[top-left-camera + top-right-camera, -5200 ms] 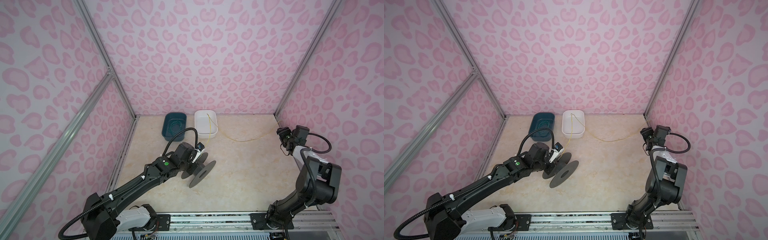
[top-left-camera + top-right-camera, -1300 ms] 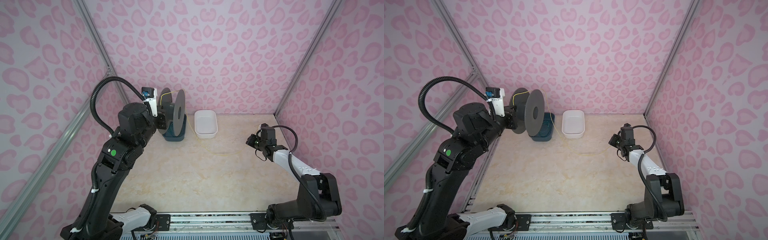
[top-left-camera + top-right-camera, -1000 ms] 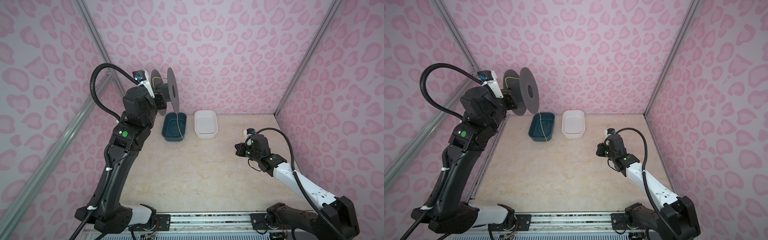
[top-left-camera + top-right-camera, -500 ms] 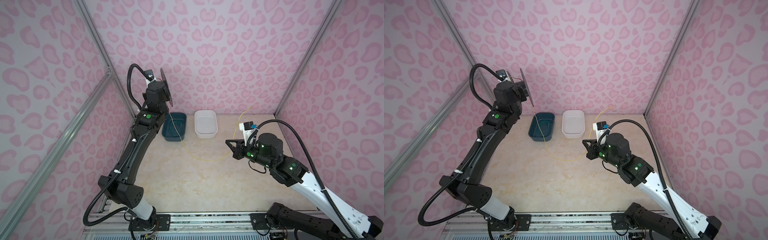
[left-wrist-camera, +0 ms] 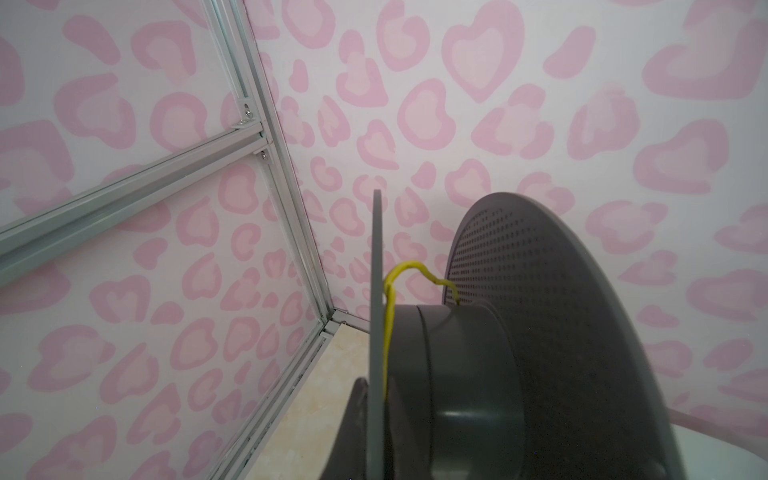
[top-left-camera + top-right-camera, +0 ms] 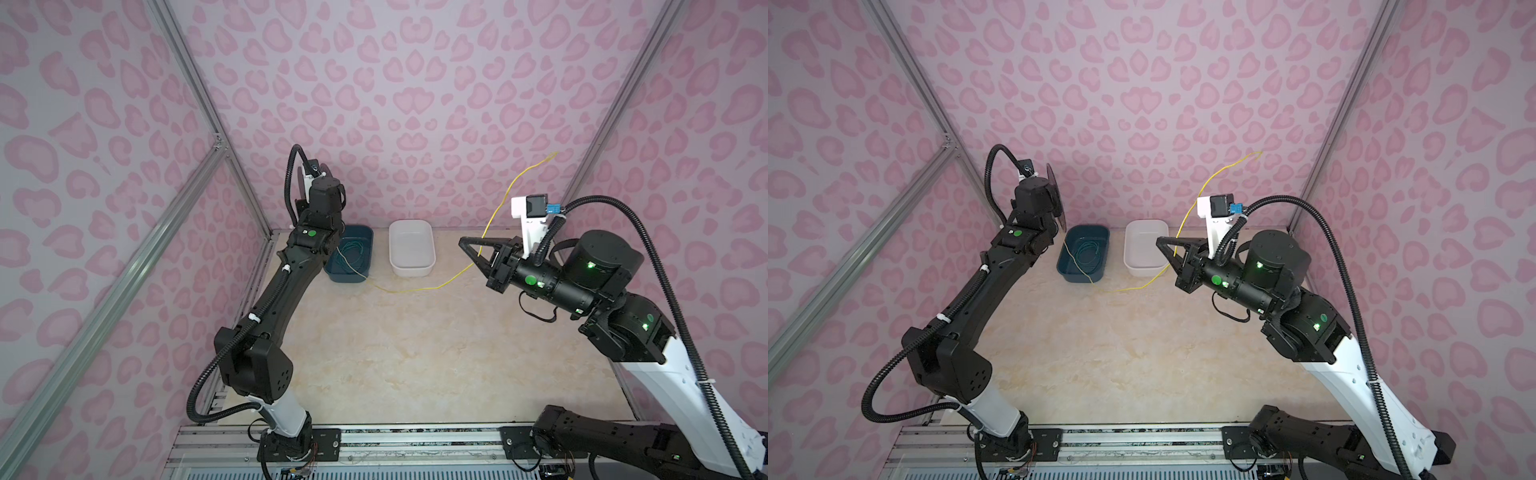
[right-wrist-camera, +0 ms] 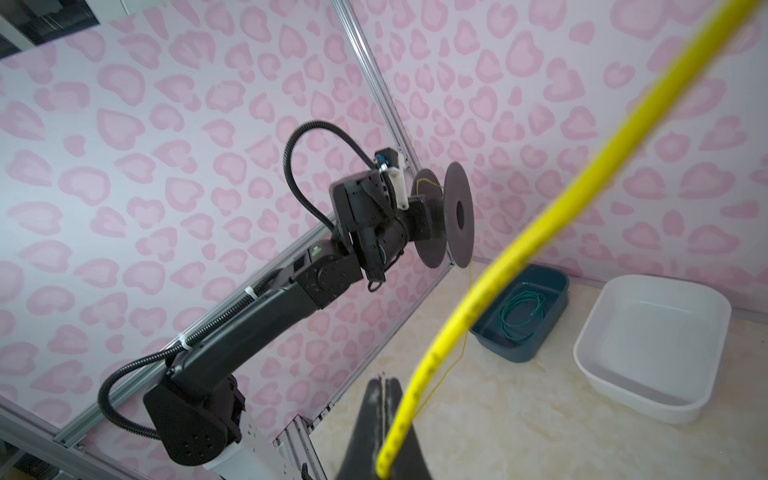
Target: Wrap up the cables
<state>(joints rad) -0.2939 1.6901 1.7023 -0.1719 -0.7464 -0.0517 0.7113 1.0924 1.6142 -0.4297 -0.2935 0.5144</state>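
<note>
— The right gripper (image 6: pixel 462 240) has climbed since half a second ago, pinched shut on the yellow wire (image 6: pixel 419 288), which sags to the beige table (image 6: pixel 415 353).
— And left?
— The left gripper (image 7: pixel 417 210) clamps the grey spool (image 7: pixel 461 183) high in the pink-walled corner (image 6: pixel 266 216). Its wrist view shows wire looped over the hub (image 5: pixel 457 374); the top views hide that.

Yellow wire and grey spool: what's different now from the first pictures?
The left gripper raised the dark grey plastic spool from low by the table up toward the back left corner. The thin yellow wire left the white plastic tub and hangs from the spool, crossing the table to the right gripper, shut on it, which swung in from the right. That tub and the blue plastic tub stayed put.
</note>
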